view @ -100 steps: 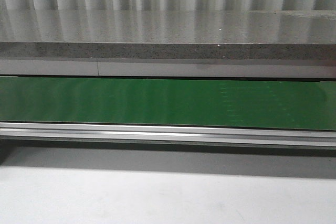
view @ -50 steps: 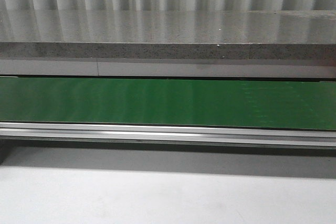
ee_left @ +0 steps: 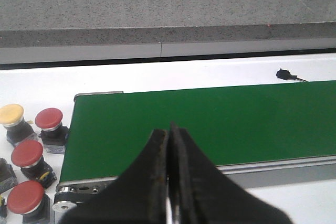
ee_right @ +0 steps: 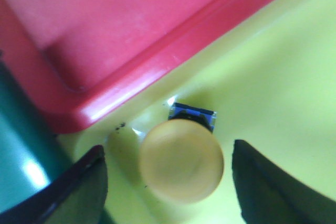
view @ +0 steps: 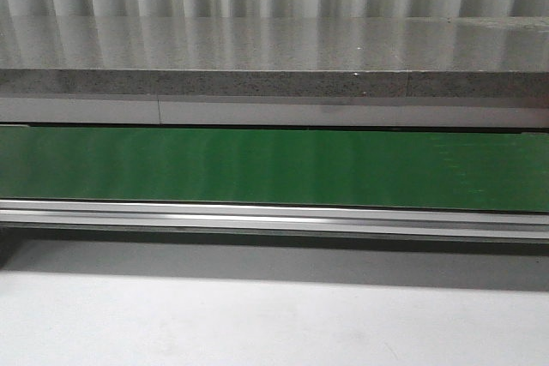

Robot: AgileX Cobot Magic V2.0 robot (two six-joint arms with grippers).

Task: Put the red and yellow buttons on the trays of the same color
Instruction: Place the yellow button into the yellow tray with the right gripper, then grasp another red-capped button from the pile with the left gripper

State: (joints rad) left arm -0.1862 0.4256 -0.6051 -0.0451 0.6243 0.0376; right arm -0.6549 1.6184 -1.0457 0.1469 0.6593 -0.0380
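The front view shows a long green conveyor belt [view: 274, 167] running across the frame, with a grey speckled ledge [view: 274, 81] behind it and a pale surface [view: 257, 315] in front; neither arm appears here. In the left wrist view, the left tool [ee_left: 169, 182] hangs over the near edge of the belt with its two dark fingers pressed together, holding nothing. Beside the belt's end, on the white surface, stand one yellow button [ee_left: 11, 115] and three red buttons [ee_left: 49, 118], [ee_left: 27, 153], [ee_left: 22, 198] on dark bases. In the right wrist view, the right tool [ee_right: 168, 182] is spread wide, its fingers apart on either side of a yellow-capped button [ee_right: 181, 160] that sits on the yellow tray [ee_right: 273, 77], close to the rim of the red tray [ee_right: 131, 24]. The fingers do not touch the button.
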